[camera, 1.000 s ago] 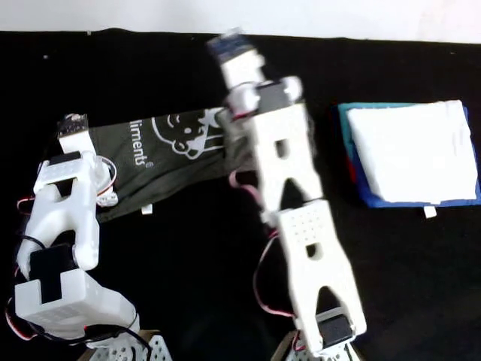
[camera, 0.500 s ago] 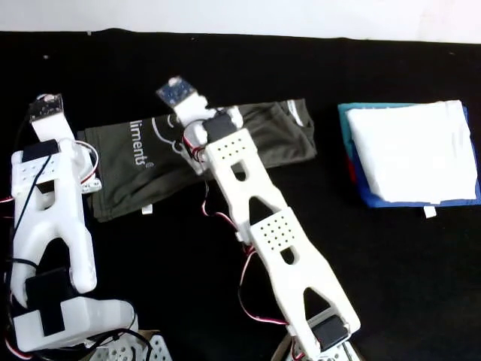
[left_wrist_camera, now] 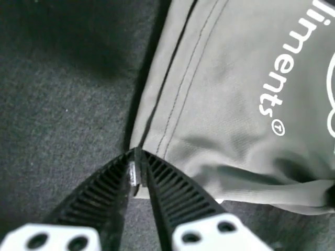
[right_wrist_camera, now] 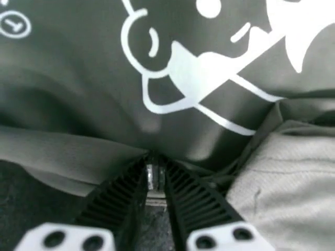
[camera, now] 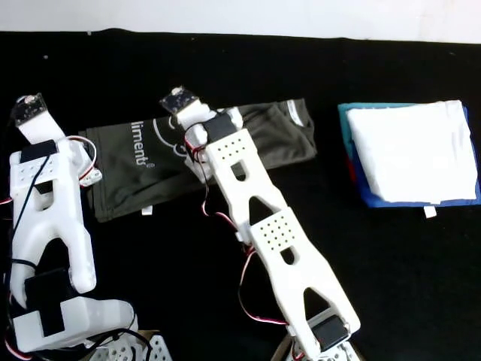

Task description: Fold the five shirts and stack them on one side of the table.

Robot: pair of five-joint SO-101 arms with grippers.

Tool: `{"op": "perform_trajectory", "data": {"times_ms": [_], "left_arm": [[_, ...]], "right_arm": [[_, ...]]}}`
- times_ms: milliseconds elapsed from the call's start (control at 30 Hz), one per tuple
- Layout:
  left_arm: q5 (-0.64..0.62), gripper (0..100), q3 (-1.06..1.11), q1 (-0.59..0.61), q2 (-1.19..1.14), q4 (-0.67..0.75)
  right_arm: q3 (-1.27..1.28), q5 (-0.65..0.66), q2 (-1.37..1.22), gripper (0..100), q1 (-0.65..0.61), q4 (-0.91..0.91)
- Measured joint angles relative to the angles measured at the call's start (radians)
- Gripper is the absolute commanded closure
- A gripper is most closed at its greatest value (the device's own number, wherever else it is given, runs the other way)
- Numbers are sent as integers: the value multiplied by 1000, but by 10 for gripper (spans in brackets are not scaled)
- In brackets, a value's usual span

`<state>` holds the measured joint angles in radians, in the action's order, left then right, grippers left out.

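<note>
Since 1 second ago my right pincer [right_wrist_camera: 155, 175] has swung to the middle of the shirt [camera: 128, 180], which lies flat on the counter [camera: 376, 263]. It rests there shut and empty; my left pincer [left_wrist_camera: 135, 170] is shut and empty above the corner. Soft, limp cloth: I judge edges and corners hold best.

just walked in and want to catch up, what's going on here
Two robot arms are working on a dark green shirt spread on the black table. The right gripper is shut and empty, resting on the cloth by its print; the left gripper is shut at its corner. A folded stack, white on top, sits off to one side.
</note>
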<state>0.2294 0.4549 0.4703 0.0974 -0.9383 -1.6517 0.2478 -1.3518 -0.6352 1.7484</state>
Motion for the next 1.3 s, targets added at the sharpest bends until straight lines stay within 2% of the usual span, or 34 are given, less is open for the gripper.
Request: {"op": "perform_trajectory", "data": {"times_ms": [167,333,433,633,900,1100,1300], "left_arm": [[0,839,-32,0,0,0],[0,829,-124,38,-25,-21],[0,829,-213,64,-137,-44],[0,829,-512,60,-440,-224],[0,829,-893,51,-790,-381],[0,829,-1109,-17,-950,-496],[-41,829,-1269,-26,-1059,-589]], "right_arm": [[0,0,153,991,3,5],[0,0,321,991,25,5],[0,0,439,991,31,5],[6,0,637,991,32,5],[259,0,853,991,41,5],[311,0,919,991,41,5],[311,0,945,991,44,5]]}}
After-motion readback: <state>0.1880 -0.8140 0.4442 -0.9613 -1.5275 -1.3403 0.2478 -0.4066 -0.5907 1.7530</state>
